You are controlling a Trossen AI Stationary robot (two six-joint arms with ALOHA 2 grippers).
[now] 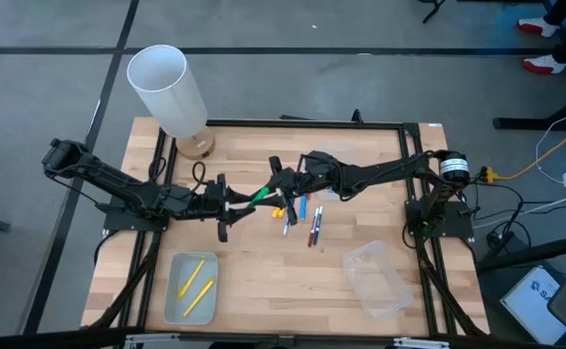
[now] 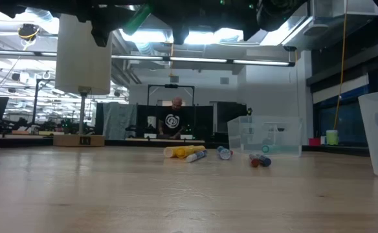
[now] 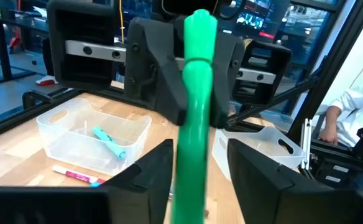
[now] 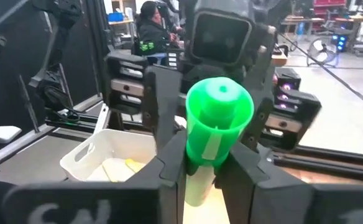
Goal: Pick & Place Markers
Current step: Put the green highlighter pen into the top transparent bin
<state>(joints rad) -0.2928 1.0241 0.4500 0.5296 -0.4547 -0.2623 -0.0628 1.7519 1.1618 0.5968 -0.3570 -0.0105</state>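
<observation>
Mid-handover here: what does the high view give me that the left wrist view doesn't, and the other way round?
High only: left tray with two yellow markers, white cylinder, loose markers at table centre.
Left wrist only: a blue marker in the right tray, and the left gripper's fingers standing apart from the green marker.
Both: right gripper clamped on that green marker.

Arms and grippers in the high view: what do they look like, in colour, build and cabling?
Both arms are black and slender, jointed, on black bases at the table's side edges. The left arm has black cables looping near its wrist. The right arm carries a silver-ringed cylinder by its base, with cables trailing off the table. The left gripper and right gripper have blocky black fingers.
</observation>
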